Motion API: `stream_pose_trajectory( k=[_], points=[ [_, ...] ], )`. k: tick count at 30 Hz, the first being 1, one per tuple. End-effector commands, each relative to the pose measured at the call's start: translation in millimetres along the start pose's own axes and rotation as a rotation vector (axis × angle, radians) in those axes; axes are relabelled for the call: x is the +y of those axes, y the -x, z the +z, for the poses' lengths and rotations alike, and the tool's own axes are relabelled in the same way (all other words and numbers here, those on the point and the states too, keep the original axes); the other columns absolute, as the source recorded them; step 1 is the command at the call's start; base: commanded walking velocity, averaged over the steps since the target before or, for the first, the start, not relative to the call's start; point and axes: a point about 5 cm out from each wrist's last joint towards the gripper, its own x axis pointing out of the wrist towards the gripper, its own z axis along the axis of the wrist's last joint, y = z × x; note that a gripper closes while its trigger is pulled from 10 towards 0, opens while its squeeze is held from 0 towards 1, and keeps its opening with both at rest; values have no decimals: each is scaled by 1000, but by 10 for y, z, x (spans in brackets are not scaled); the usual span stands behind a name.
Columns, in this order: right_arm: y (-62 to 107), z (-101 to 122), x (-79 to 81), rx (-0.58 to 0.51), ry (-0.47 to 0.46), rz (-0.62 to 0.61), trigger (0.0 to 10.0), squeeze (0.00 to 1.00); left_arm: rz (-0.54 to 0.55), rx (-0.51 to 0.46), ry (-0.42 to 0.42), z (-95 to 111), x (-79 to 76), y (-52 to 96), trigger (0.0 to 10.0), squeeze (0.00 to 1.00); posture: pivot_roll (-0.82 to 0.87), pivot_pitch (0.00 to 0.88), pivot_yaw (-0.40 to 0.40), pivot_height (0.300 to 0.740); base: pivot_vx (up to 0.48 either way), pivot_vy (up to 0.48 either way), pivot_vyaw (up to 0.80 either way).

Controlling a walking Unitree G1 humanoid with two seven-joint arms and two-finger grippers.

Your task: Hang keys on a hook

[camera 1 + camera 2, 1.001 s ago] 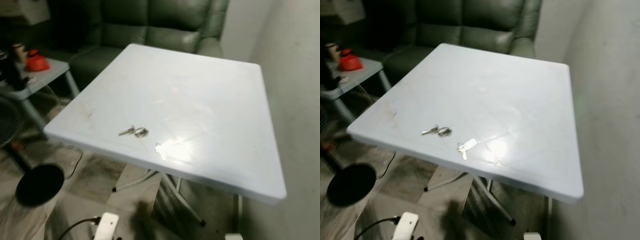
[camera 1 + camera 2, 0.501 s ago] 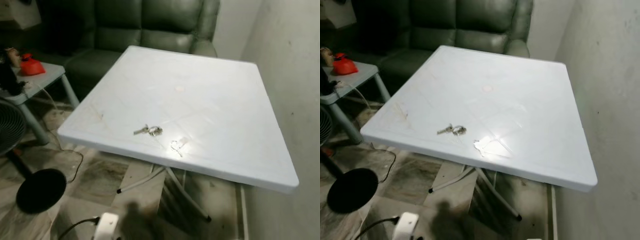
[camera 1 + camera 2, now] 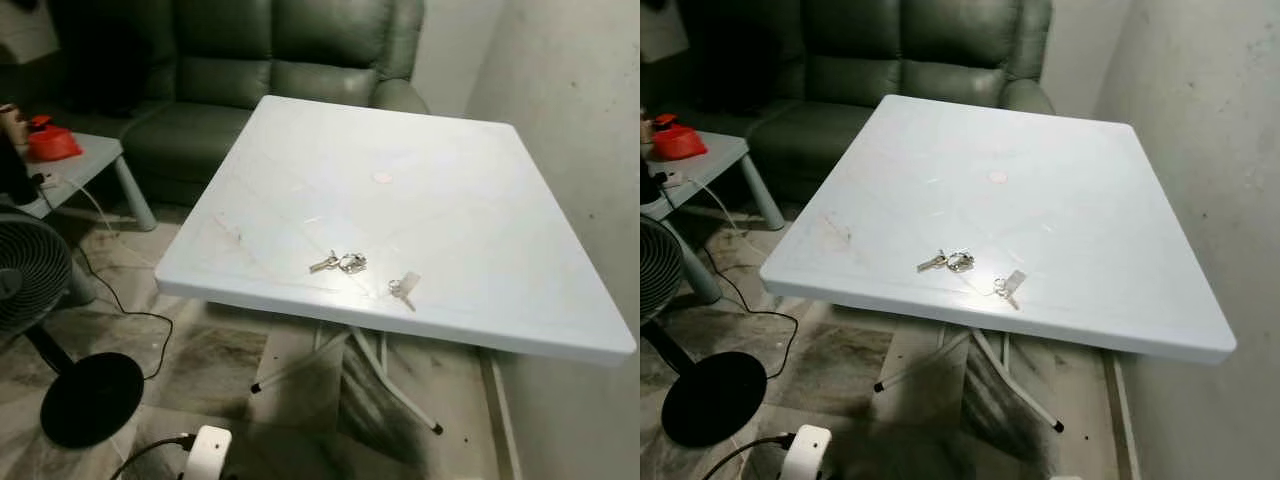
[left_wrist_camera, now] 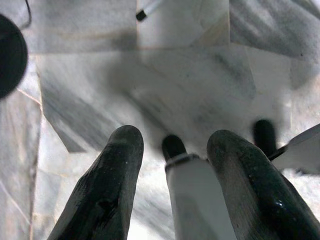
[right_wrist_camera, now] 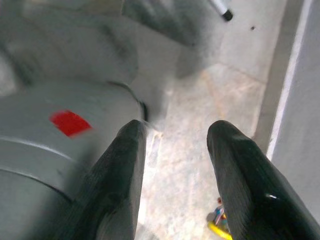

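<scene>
White desk (image 3: 440,190) carries keys (image 3: 340,264) at 6 o'clock near front edge. Left end effector (image 4: 172,145), right end effector (image 5: 175,132) spread apart, empty, over floor.

The two head cameras look forward and down from standing height onto the white counter (image 3: 430,190), its near edge close below; both take in the same counter, the green sofa (image 3: 920,60) beyond, the wall (image 3: 570,110) on the right and the fan (image 3: 680,330) on the left. The left wrist camera faces straight down at the marble floor (image 4: 165,85) between its fingers (image 4: 107,195). The right wrist camera likewise points down at the floor beside a wall.
</scene>
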Motion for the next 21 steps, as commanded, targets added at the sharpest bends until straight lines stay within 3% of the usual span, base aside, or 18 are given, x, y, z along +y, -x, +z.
stream_pose_trajectory(
  k=[1,15,21],
  points=[
    [16,-57,-23,19,-2,-5,10000,0,-20,-4,-3,18,-87,-14,10000,0,-136,0,-22,740,0,480,0],
    [27,-94,-39,32,-3,-8,10000,0,-17,-5,-2,29,-87,-17,10000,0,-136,0,-24,740,0,349,0],
    [29,-99,-46,35,-6,-10,10000,0,-16,-12,-4,43,-86,-18,10000,0,-135,0,-26,740,0,0,0]
  ],
)
